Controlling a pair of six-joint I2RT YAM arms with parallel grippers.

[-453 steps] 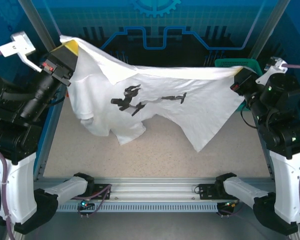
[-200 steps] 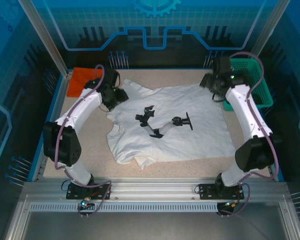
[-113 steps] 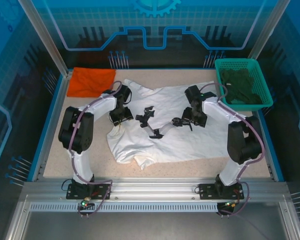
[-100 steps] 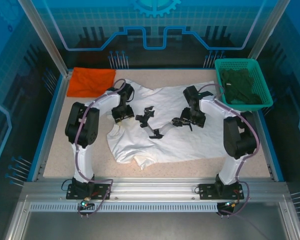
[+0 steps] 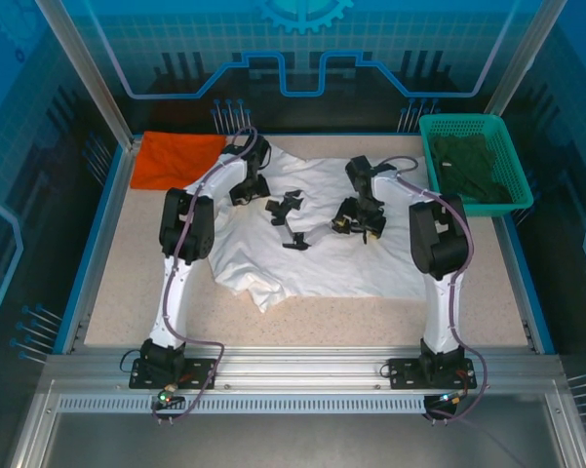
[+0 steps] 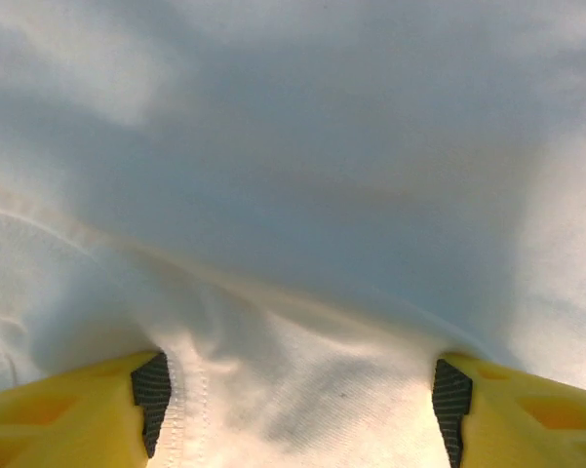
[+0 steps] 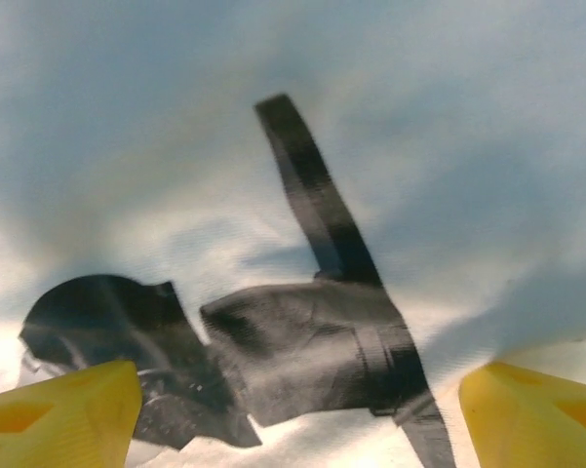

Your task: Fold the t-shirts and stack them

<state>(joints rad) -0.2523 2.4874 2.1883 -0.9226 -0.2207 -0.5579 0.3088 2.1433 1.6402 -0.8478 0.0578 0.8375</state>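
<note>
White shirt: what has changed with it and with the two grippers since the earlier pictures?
The white shirt, first stretched in the air between both grippers, now lies on the table. The left gripper and right gripper let go of it and moved inward over its middle, jaws open. The orange shirt and green basket stayed in place.

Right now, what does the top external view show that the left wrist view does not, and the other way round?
Top external adds the orange t-shirt at the far left, the green basket at the far right, and black marks. Left wrist adds a stitched seam close up, between the left gripper's open yellow fingers. Both show the white t-shirt.
</note>
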